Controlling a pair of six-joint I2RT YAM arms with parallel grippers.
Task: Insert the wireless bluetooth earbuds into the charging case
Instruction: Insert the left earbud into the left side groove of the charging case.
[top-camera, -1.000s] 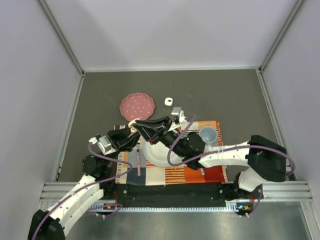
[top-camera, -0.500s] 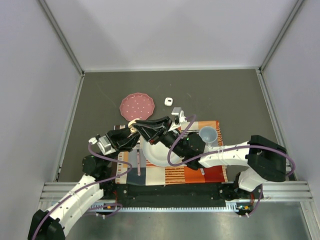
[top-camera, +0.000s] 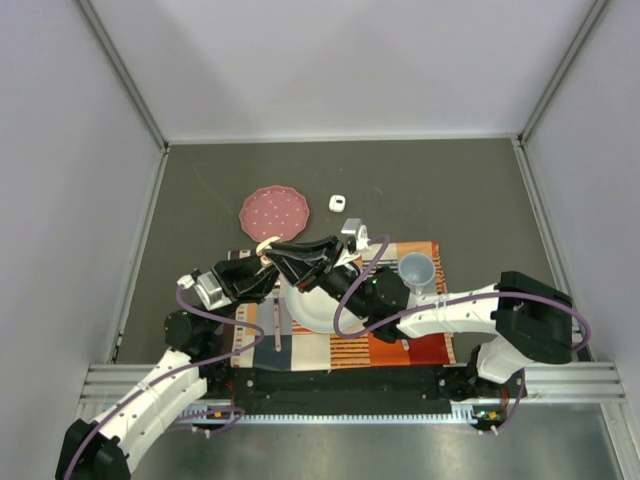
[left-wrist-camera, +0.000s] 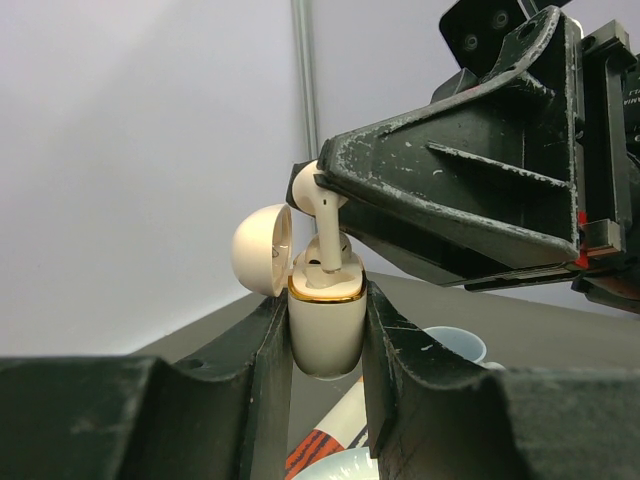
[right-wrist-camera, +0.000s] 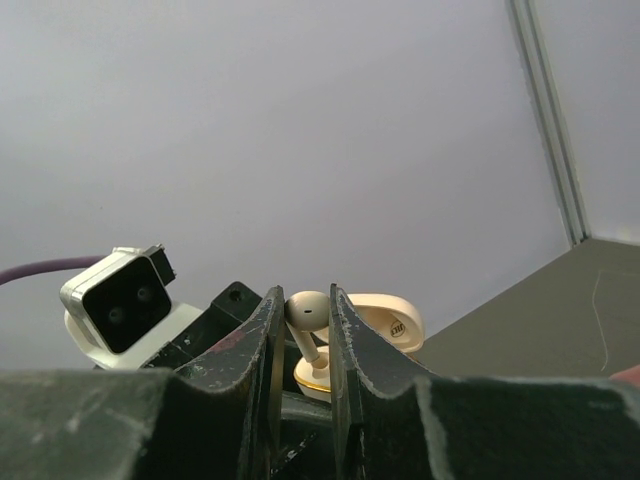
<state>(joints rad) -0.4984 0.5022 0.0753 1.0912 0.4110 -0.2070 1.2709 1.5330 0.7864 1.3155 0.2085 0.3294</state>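
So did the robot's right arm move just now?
Yes, a little. The right arm's wrist has slid left, away from the blue cup, which has stayed put on the striped mat.

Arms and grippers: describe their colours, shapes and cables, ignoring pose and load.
The left arm and right arm have white link shells with black joints, and a purple cable loops along each. The left gripper and right gripper are black, with wedge-shaped, scuffed fingers.
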